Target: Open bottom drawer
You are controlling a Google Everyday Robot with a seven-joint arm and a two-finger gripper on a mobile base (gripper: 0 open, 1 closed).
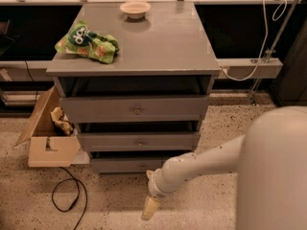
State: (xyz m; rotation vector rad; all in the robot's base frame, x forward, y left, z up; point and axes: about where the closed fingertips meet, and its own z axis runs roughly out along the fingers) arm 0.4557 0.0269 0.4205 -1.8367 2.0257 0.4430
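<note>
**Gripper hangs low in front of the cabinet, holding nothing**

The gripper (150,208) points down and to the left over the speckled floor (110,205), just below and in front of the cabinet's lowest front. Both its cream-coloured fingers show, and it is wide open. Nothing is seen in its grasp, and it touches no drawer. The pale arm (201,159) reaches in from the lower right, and its wrist covers the right end of the bottom drawer (120,165).

That drawer is the slimmest grey front, lowest of the three in the grey cabinet (158,47), with a dark gap above it. Above it sit the middle drawer (138,141) and the tallest top drawer (136,110).

On the cabinet top lie a green snack bag (88,42) at the left and a small bowl (135,8) at the back. An open cardboard box (50,150) stands on the floor just left of the cabinet, and a black cable (67,198) loops on the floor in front of the box, left of the gripper.
</note>
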